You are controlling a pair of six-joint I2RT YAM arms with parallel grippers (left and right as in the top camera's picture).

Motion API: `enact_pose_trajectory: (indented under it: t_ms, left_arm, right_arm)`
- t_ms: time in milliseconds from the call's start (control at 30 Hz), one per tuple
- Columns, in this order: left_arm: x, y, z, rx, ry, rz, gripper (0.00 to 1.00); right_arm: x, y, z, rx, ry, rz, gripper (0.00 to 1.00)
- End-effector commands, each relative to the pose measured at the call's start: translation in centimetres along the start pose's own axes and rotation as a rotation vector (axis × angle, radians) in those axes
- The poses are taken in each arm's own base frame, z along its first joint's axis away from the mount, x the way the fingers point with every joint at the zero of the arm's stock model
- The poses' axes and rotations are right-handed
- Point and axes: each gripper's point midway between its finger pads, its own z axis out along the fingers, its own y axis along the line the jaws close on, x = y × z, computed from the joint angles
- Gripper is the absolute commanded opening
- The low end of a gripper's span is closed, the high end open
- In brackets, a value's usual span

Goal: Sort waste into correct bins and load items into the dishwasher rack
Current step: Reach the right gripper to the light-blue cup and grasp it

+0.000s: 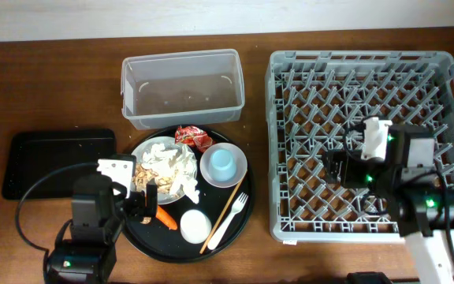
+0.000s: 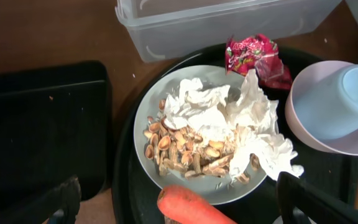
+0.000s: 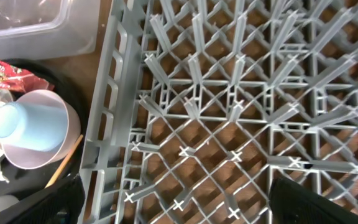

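The orange carrot [image 1: 165,217] lies on the round black tray [image 1: 239,225], below the white plate [image 1: 143,147] that holds white tissues [image 1: 178,166] and beige scraps [image 1: 146,177]. My left gripper [image 1: 144,207] is open, and in the left wrist view [image 2: 182,205] the carrot [image 2: 191,208] lies between its fingers. A red wrapper [image 1: 193,137] lies at the plate's top. A pale blue cup [image 1: 222,162] stands in the white bowl [image 1: 239,173]. The small white cup [image 1: 195,226], fork [image 1: 228,221] and chopstick [image 1: 221,213] lie nearby. My right gripper [image 1: 336,167] is open and empty over the grey rack [image 1: 369,71].
The clear tub [image 1: 182,88] stands behind the round tray. The shallow black tray [image 1: 57,162] lies to the left. The right wrist view shows the rack's lattice [image 3: 229,112] below the jaws [image 3: 176,199], with the bowl [image 3: 48,158] and cup [image 3: 27,118] to its left.
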Motion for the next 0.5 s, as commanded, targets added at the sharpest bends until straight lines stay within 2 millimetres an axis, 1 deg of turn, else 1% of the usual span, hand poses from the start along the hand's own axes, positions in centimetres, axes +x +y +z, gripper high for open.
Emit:
enact_pose_trajectory:
  t_ms: [0,133,233,267,333,400,433,467]
  left_arm:
    - [-1.1,-0.1,-0.7,0.015,-0.032,-0.015,0.99]
    - [-1.1,-0.3,-0.7,0.025,-0.030,-0.015,0.99]
    - [-1.1,-0.4,-0.7,0.029,-0.031,-0.014,0.99]
    - [-1.2,-0.8,-0.7,0.055,-0.034,-0.014,0.99]
    - [-1.2,-0.9,-0.8,0.062,-0.034,-0.015,0.99]
    - [-1.2,-0.9,-0.8,0.062,-0.033,-0.041,1.00]
    - [-1.2,-0.9,-0.8,0.062,-0.033,-0.048,0.99]
    - [-1.2,-0.9,-0.8,0.062,-0.033,-0.049,0.99]
  right_arm:
    - [-0.3,0.9,0.0,-0.045,0.008,-0.004,0.98]
    - [-0.2,0.9,0.0,-0.048,0.012,-0.003,0.98]
    - [-0.6,1.2,0.0,-0.062,-0.004,-0.007,0.98]
    - [-0.7,1.2,0.0,-0.062,-0.006,-0.011,0.98]
    - [-0.8,1.3,0.0,-0.064,-0.007,-0.015,0.98]
    - [-1.1,2.1,-0.1,-0.073,-0.005,-0.064,0.98]
    - [-1.8,3.2,-0.2,-0.070,-0.001,-0.105,0.98]
    - [-2.4,4.7,-0.1,-0.093,0.005,-0.149,0.98]
